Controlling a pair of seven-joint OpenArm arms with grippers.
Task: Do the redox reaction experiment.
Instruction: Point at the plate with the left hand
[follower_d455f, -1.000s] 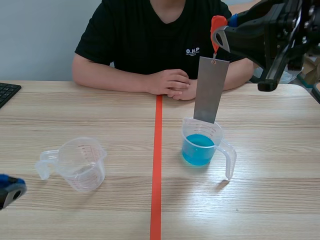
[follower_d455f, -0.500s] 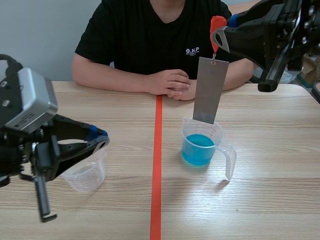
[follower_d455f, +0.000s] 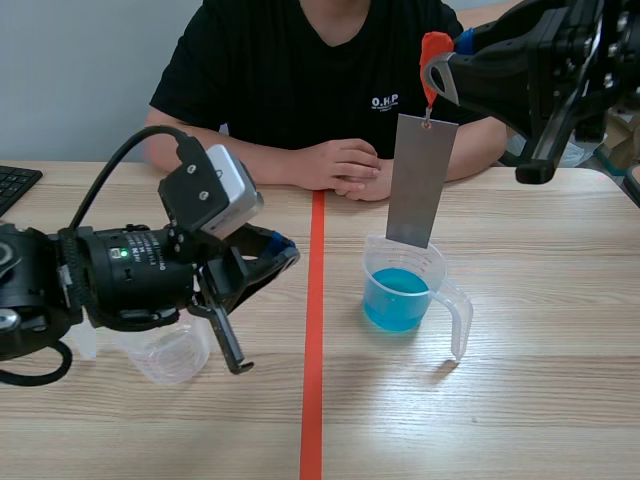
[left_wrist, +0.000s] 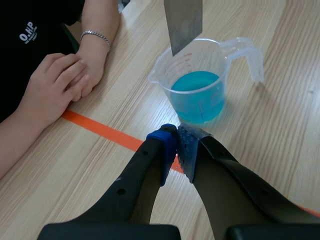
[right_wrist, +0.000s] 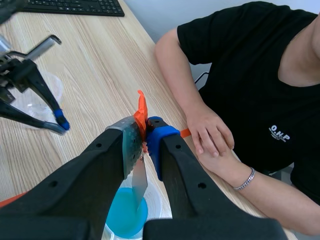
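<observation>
The right gripper (follower_d455f: 441, 72) is hanging high over the far right of the table (follower_d455f: 540, 400) with its fingers closed on an orange-red clip (follower_d455f: 435, 45). A grey metal plate (follower_d455f: 419, 180) is dangling from that clip. Holding it by the clip rather than by the metal is probably letting the plate hang plumb and keeping the finger pads clear of the liquid. The plate's lower edge is sitting level with the rim of the clear measuring cup (follower_d455f: 440, 290), which is standing just right of the tape line (follower_d455f: 314, 330) and holding blue liquid (follower_d455f: 397, 298). The plate is not touching the liquid yet, so it looks lined up for a straight dip. In the right wrist view, the plate (right_wrist: 139, 181) is pointing down from the clip (right_wrist: 141, 107) toward the blue liquid (right_wrist: 122, 217). The left gripper (left_wrist: 178, 145) is hovering low near the tape line, aimed at the cup (left_wrist: 200, 65), with its pads nearly touching and nothing between them. It may be coming over to steady the cup, though that is only a guess. A second, empty cup (follower_d455f: 172, 352) is standing half hidden under the left arm, perhaps waiting for a later step. A person's hands (follower_d455f: 345, 165) are resting folded at the far edge, well back from the work.
</observation>
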